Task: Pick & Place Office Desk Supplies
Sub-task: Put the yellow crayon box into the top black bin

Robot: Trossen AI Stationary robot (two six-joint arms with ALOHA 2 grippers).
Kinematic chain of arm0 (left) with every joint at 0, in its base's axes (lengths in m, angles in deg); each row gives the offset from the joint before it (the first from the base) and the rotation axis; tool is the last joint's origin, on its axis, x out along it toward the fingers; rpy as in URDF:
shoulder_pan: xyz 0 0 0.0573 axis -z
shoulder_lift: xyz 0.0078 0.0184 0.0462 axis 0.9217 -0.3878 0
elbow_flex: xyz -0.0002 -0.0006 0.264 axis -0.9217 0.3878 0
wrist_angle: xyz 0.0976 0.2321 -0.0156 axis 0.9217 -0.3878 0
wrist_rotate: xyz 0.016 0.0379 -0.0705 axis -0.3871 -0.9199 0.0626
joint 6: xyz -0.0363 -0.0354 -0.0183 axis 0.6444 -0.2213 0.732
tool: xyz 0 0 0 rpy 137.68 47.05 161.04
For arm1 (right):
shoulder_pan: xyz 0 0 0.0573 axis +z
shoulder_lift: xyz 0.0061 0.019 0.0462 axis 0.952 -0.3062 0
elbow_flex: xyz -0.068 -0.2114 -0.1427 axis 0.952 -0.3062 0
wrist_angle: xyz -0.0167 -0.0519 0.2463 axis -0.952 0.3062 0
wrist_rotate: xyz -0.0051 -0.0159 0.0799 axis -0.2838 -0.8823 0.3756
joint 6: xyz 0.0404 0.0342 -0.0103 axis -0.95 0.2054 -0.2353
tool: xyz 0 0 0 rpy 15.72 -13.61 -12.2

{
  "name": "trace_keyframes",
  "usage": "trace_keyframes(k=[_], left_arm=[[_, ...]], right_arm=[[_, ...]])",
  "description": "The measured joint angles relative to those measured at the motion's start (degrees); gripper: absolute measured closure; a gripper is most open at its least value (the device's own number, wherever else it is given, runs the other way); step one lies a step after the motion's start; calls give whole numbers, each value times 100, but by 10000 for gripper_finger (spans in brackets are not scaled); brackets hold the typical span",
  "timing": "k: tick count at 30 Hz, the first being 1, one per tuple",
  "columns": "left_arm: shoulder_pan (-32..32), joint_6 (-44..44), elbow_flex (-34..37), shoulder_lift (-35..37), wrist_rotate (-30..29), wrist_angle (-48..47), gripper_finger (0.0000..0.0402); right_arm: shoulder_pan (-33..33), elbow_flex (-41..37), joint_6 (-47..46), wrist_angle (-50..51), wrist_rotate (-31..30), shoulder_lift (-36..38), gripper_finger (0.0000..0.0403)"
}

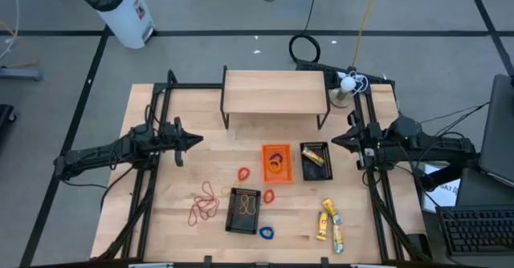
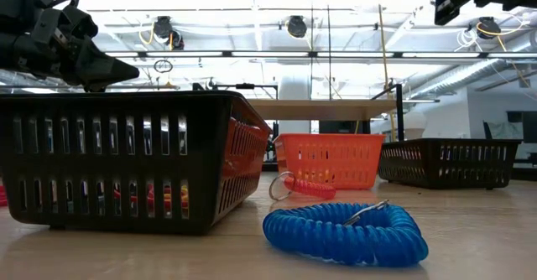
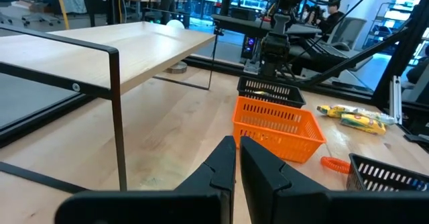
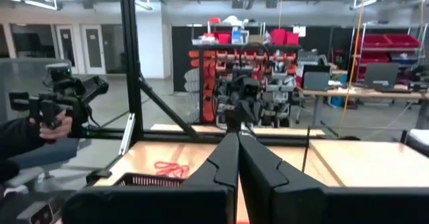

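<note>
Left arm idle, right arm moving above the desk [image 1: 177,220]. Left gripper [image 1: 195,140] closed, empty, near left edge. Rubber-band loops [image 1: 206,204] toward front-left; blue ring [image 1: 266,233] at front edge; yellow packets [image 1: 330,222] front-right. Right gripper [image 1: 336,140] closed, empty, near right edge.

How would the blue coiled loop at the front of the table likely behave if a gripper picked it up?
The blue coiled loop is a spring-like spiral, so it would probably stretch and sag rather than stay stiff. It looks thin and hollow, so likely light. A metal ring pokes from its top and might snag a finger. Lying flat on the wooden table, it seems unlikely to roll.
</note>
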State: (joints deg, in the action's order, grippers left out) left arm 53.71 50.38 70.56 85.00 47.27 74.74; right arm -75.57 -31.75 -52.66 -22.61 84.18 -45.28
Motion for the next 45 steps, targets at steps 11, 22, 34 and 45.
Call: trace_keyframes(k=[11,22,34,45], left_arm=[[0,-31,0,0,-4,0,380],[1,-13,0,0,-4,0,380],[0,11,0,0,-2,-2,380],[0,0,0,0,-2,-8,380]], right_arm=[[-2,-641,-41,-19,-441,933,403],[0,-1372,-401,5,-587,1214,403],[0,-1604,-572,90,-588,1214,403],[2,-1493,-712,1,-586,1097,403]])
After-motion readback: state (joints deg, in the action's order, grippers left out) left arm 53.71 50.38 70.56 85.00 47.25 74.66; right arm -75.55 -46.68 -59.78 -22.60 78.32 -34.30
